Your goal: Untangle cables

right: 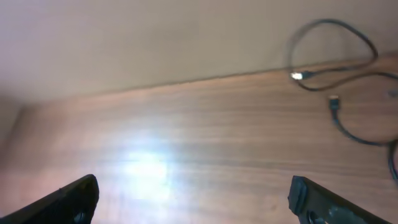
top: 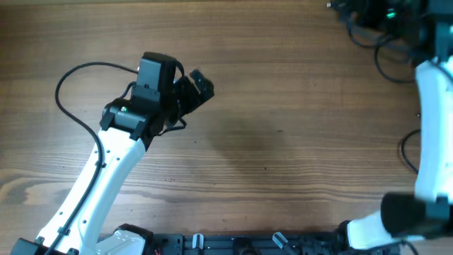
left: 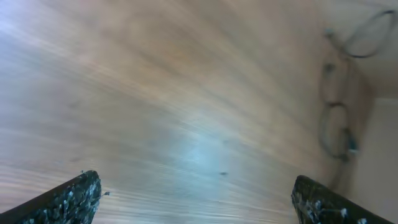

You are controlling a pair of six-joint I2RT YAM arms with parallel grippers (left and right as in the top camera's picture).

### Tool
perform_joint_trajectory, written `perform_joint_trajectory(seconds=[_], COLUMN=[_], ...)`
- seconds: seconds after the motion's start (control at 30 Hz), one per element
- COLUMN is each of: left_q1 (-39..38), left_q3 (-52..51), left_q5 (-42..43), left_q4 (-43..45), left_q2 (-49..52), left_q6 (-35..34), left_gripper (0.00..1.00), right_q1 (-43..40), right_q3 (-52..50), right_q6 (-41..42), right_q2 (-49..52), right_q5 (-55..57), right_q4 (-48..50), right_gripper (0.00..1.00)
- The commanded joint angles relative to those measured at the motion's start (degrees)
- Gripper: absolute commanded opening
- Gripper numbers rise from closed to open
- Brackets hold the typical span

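Wooden table [top: 283, 142] bears loose cables [right: 334, 102]; left hand [left: 196, 180] and right hand [right: 194, 182] both spread wide.

Wooden table [top: 283, 142], brown grain; thin black cables [right: 334, 102] lie loosely looped on it near one edge

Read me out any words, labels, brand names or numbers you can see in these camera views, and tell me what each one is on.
None can be read in any view.
The wooden table carries no print.
The cables show no legible marking; both wrist views are blurred.
The white left arm shows only a small green light, no lettering.
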Motion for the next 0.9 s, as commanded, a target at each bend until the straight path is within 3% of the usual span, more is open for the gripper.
perform_joint_trajectory(seconds=[0.0, 0.1, 0.2, 0.6, 0.77, 0.87], left_q1=[-0.1, -0.1, -0.1, -0.1, -0.1, -0.1], left_q3=[0.6, 0.6, 0.6, 0.6, 0.6, 0.6], left_q5=[-6.4, -6.4, -6.4, -6.4, -6.4, -6.4], left_q4=[-4.5, -4.7, -4.7, -4.7, -4.7, -4.7], left_q2=[-0.1, -0.1, -0.1, -0.1, -0.1, -0.1], left_q6=[0.9, 0.9, 0.9, 0.9, 0.9, 0.9], left_gripper=[1.00, 1.00, 1.00, 1.00, 1.00, 1.00], right_q1=[9.5, 17.2, 20.7, 21.1, 21.1, 21.1], right_q3=[0.2, 0.2, 0.2, 0.2, -0.4, -5.8], right_q6=[-3.7, -3.7, -3.6, -3.4, -3.7, -3.8], right_q2=[-8.7, -13.5, -16.6, -15.9, -15.7, -18.8], right_q5=[13.2, 19.3, 17.9, 13.2, 13.2, 13.7], right_q4=[-2.1, -2.9, -6.4, -19.8, -19.8, -15.8], right_gripper=[1.00, 1.00, 1.00, 1.00, 1.00, 1.00])
